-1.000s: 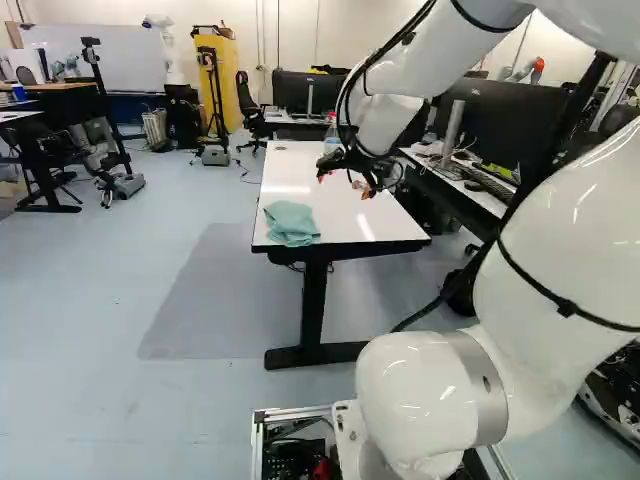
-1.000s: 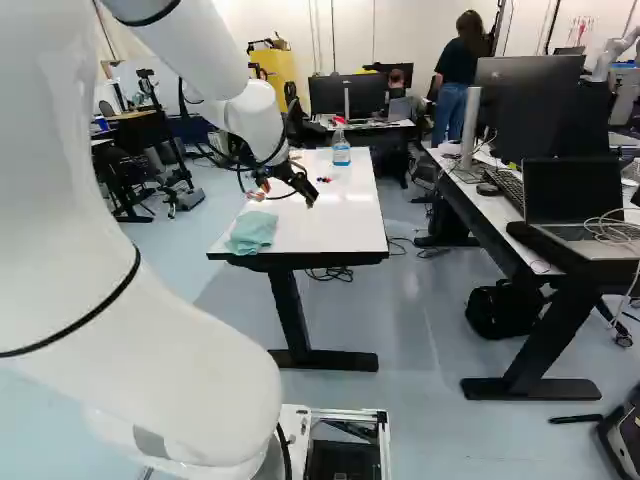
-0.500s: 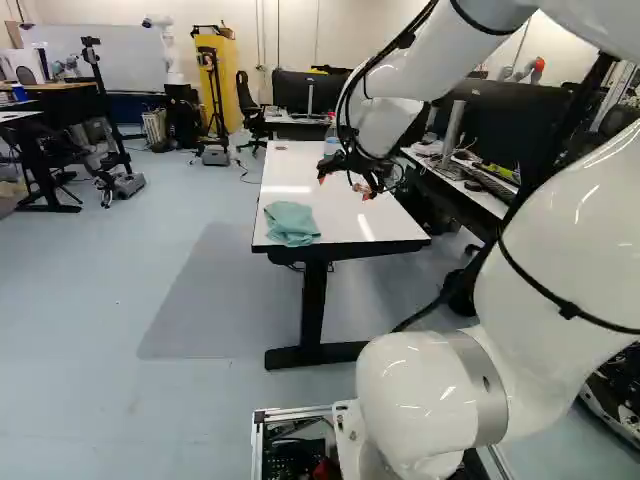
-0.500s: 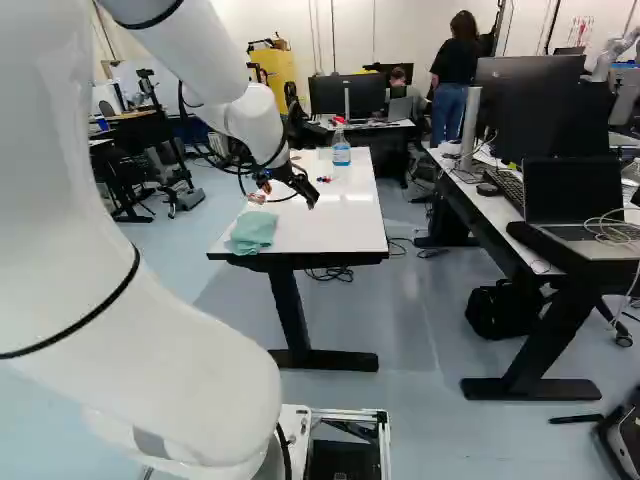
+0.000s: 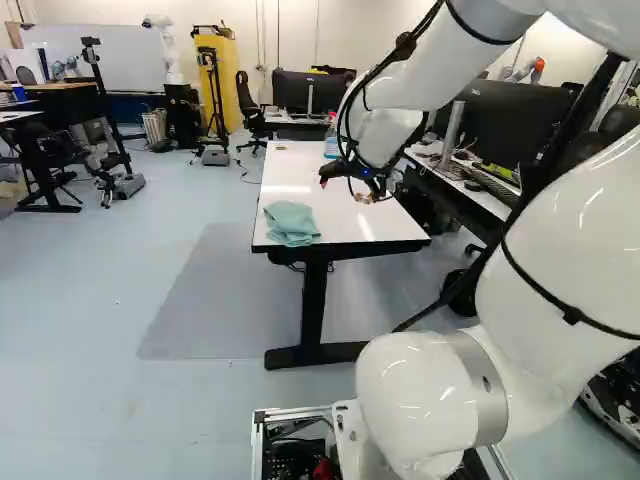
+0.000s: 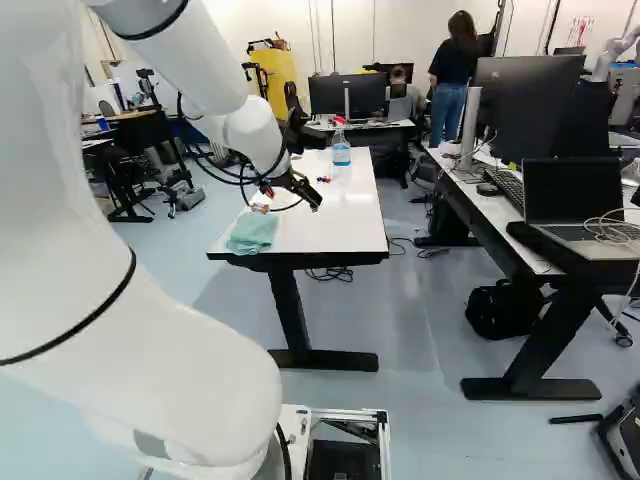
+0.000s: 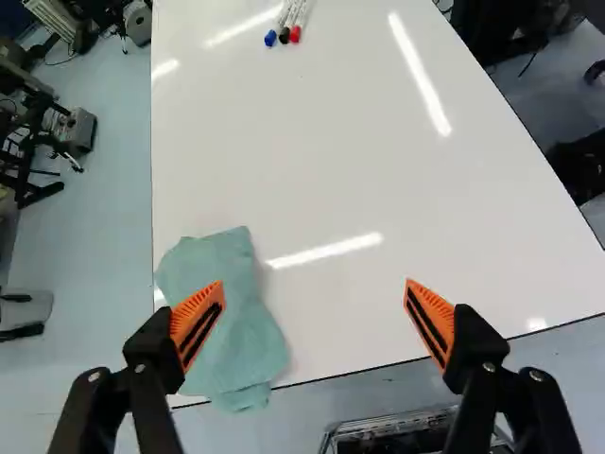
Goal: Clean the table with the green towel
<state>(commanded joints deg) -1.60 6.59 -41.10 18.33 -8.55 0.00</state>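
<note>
mid-frame in both base cams: white-top table (image 5: 345, 225), black frame. parallel to it, at r of r base cam, desk (image 6: 497, 217) w/ monitors + laptop. my arm (image 5: 430, 390) reaches fwd, its end above the table. gripper (image 5: 343, 191) is over the tabletop, tilted down at it. wrist cam: jaws released, spread wide, bare tabletop btwn the orange pads (image 7: 194, 310). green towel (image 7: 227, 340) lies crumpled on the table's near l corner, a bit past the near edge; one finger blocks part of it in wrist cam, can't tell if they touch. spray bottle (image 6: 341, 155), red top, upright toward the table's far end. 3 markers (image 7: 289, 19) side by side, blue/black/red caps, well apart from towel.
</note>
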